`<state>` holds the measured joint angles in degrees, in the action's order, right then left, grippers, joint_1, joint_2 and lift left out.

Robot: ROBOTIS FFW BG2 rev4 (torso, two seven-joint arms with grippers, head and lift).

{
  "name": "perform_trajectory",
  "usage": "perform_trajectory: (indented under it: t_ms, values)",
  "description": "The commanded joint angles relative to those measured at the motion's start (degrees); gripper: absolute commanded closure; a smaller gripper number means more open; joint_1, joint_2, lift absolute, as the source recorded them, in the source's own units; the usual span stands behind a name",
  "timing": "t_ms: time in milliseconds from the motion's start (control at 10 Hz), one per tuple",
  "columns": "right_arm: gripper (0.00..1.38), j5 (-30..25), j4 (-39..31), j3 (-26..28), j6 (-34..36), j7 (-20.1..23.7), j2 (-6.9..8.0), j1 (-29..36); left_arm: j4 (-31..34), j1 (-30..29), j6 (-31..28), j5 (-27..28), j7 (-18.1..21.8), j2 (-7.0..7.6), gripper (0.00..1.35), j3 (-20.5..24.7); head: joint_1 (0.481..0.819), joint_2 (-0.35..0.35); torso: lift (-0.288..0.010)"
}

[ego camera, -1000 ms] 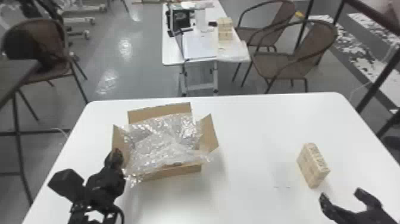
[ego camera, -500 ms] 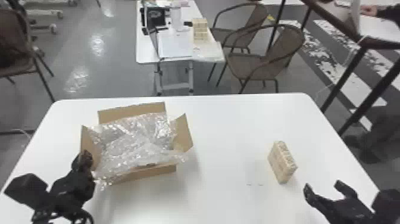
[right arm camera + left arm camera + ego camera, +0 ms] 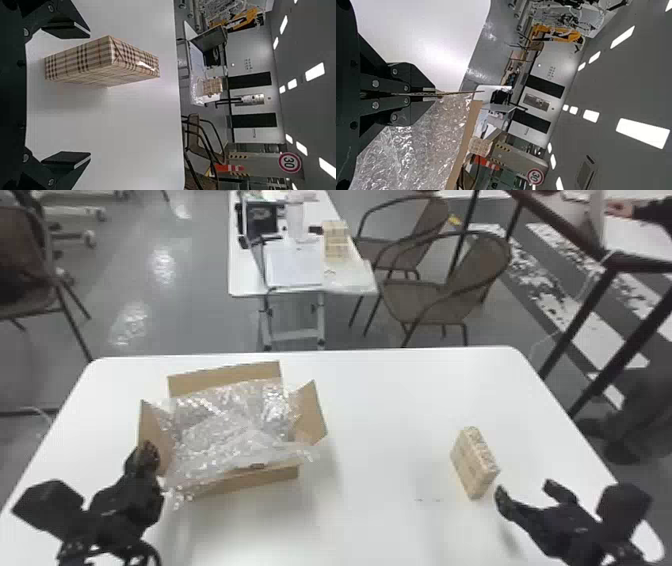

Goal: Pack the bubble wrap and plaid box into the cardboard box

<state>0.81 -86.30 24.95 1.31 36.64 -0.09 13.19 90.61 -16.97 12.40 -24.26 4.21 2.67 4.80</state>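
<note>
My left gripper [image 3: 145,457] is at the left flap of the open cardboard box [image 3: 245,482]; in the left wrist view the left gripper [image 3: 435,94] is shut on that thin flap [image 3: 459,92]. Bubble wrap [image 3: 225,430] fills the box and hangs over its near edge; it also shows in the left wrist view as bubble wrap [image 3: 411,150]. The plaid box [image 3: 474,462] stands on the table's right half. Just right of it and nearer, my right gripper [image 3: 530,492] is open. In the right wrist view the plaid box [image 3: 103,63] lies beyond the right gripper's [image 3: 85,95] spread fingers, untouched.
The white table [image 3: 380,400] extends between the cardboard box and the plaid box. Behind it stand a smaller table [image 3: 295,270] with a laptop and other items, and brown chairs [image 3: 440,295]. A person's hand rests on a far table at the right.
The head view has swung to the right, so table and boxes sit farther left in it. The right gripper has come closer to the plaid box. The left gripper stays at the flap.
</note>
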Motion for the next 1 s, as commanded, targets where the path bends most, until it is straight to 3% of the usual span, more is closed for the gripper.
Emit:
perform_trajectory:
  t_ms: [0, 500, 600, 800, 900]
  values:
    - [0.21, -2.2, 3.1, -0.1, 0.0, 0.9, 0.14, -3.1, 0.0, 0.2, 0.0, 0.0, 0.0, 0.05, 1.21, -0.1, 0.695, -0.051, -0.044]
    - [0.21, -3.9, 8.0, -4.5, 1.9, 1.2, 0.14, -7.3, -0.2, 0.2, -0.2, 0.0, 0.0, -0.12, 1.21, -0.2, 0.695, -0.012, -0.044]
    - [0.26, -3.5, 8.6, -5.2, 2.1, 1.2, 0.14, -7.7, -0.2, 0.2, -0.1, 0.0, 0.0, -0.12, 1.21, -0.2, 0.695, -0.005, -0.044]
    - [0.82, -2.9, 9.0, -5.4, 2.5, 1.3, 0.14, -7.5, -0.3, 0.2, -0.1, 0.0, 0.0, -0.12, 1.21, -0.1, 0.695, 0.017, -0.044]
    - [0.94, -2.6, 8.9, -5.4, 2.8, 1.3, 0.14, -7.3, -0.3, 0.2, -0.1, -0.1, 0.0, -0.12, 1.21, -0.1, 0.695, 0.021, -0.044]
